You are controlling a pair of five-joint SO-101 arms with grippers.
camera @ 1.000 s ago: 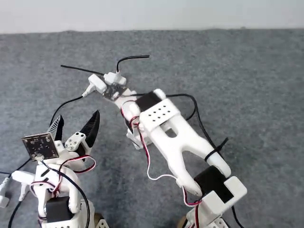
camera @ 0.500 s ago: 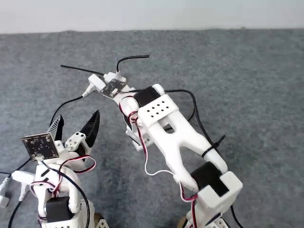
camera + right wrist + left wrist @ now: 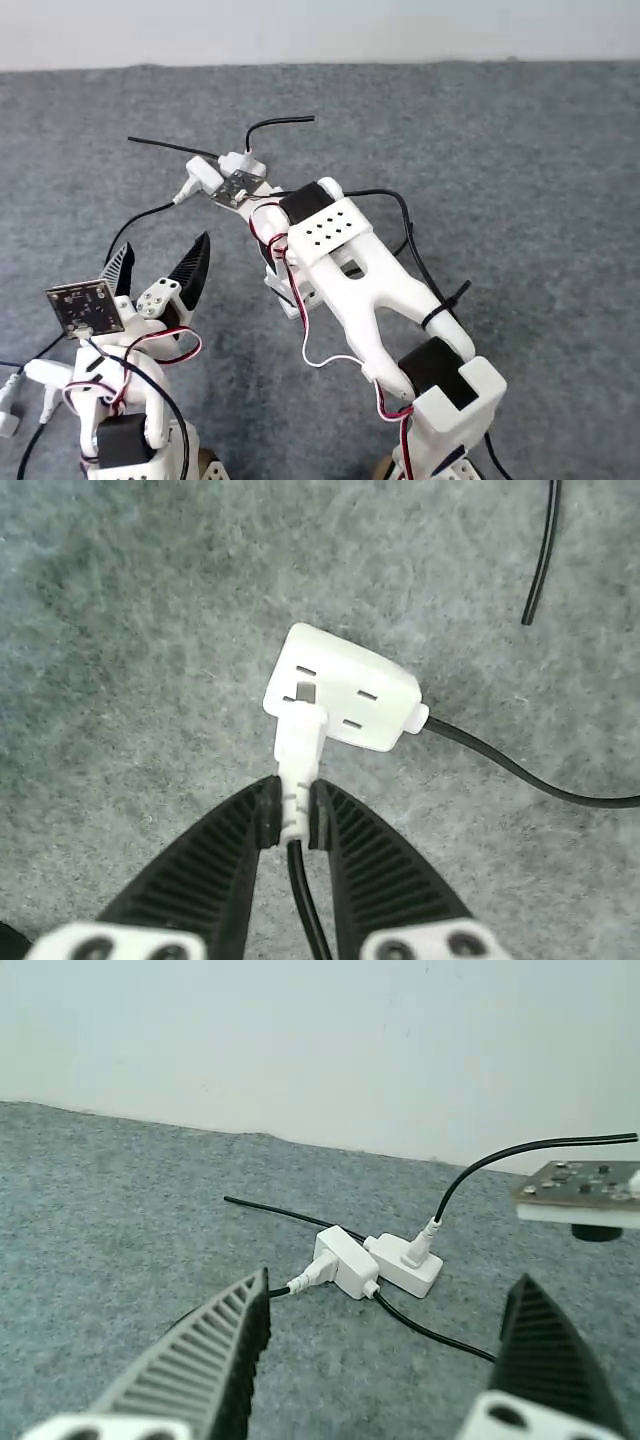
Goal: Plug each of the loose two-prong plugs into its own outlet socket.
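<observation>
Plug of white plastic with two prongs [image 3: 300, 735], pinched at its ribbed neck by right gripper [image 3: 293, 802]: light, rigid, probably slippery; white outlet block [image 3: 345, 695] just beyond fingertips may slide.

A robotics lab or test room is suggested. A bench [image 3: 540, 200] covered in plain grey carpet-like material is set against a bare white wall [image 3: 400, 30]. Two small arms of white printed plastic are mounted at its near edge, the left arm [image 3: 120, 410] and the right arm [image 3: 380, 290], with red, white and black wires [image 3: 305, 335] left exposed. A bare circuit board [image 3: 84, 307] is carried at the wrist behind the ribbed black left hand [image 3: 165, 245].
</observation>
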